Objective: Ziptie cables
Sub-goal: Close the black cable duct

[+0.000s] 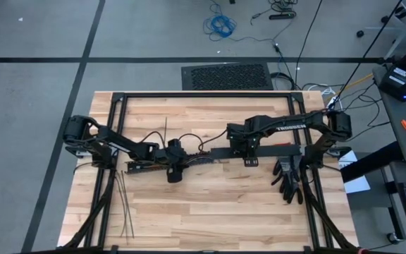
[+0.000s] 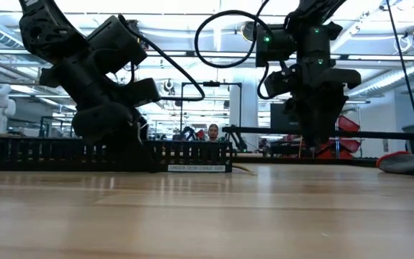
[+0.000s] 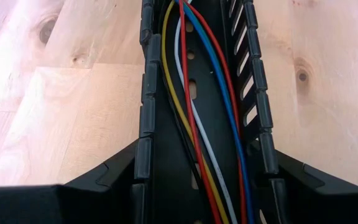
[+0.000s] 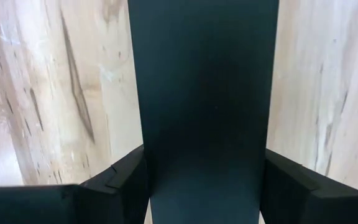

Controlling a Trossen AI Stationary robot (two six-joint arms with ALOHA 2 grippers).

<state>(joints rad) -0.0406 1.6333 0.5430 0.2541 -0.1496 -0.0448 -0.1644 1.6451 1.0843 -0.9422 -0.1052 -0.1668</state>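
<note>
Both arms are over the wooden counter (image 1: 210,204), each at a separate long black piece.

The left pincer (image 1: 175,166) sits astride the black slotted duct (image 3: 197,112), one finger on each outer wall, jaws spread just wide enough to clasp it. Its wrist view looks straight down the channel: the cables (image 3: 194,106), yellow, red, white and blue with a dark one beneath, run lengthwise inside the duct, lying loose between its slotted walls. From table height the duct (image 2: 63,154) stands along the counter with a white label on its end, the left pincer (image 2: 117,147) pressed down over it.

The right pincer (image 1: 249,152) is held a little above the counter, nearer the middle. Its fingers (image 4: 114,180) close on either edge of a flat, smooth black cover strip (image 4: 204,106) that fills the gap between them, so it grips that strip, jaws held fairly wide.

The zipties (image 1: 124,204) lie by themselves on the counter near the front left, thin dark strips fanned slightly, well apart from both pincers. A pair of black gloves (image 1: 289,180) lies to the right.
</note>
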